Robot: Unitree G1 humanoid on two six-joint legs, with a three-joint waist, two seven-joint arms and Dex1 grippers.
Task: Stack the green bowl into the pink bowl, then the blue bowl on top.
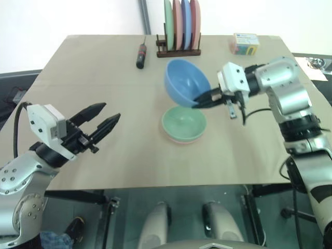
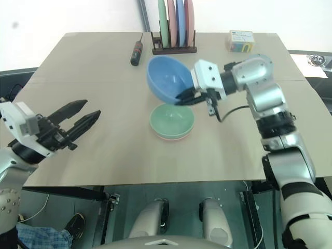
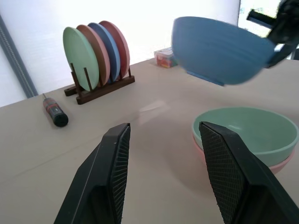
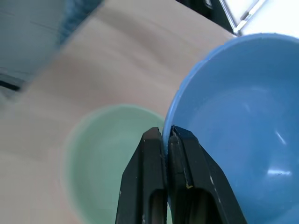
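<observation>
From the head, the right gripper (image 1: 199, 102) pinches only the rim of the tilted blue bowl (image 1: 185, 82) above the green bowl (image 1: 183, 122) sitting in the pink bowl (image 3: 280, 164), so it might slip; the left wrist shows the left gripper (image 3: 163, 172) open and empty; the right wrist shows fingers tight on that thin edge.

We see a wooden rack (image 1: 178, 51) of upright plates (image 1: 181, 23) at the far table (image 1: 78, 78) edge, well beyond the fingers. A screwdriver (image 1: 140, 55) lies just beside it, and a small colourful box (image 1: 245, 43) sits farther along that edge.
</observation>
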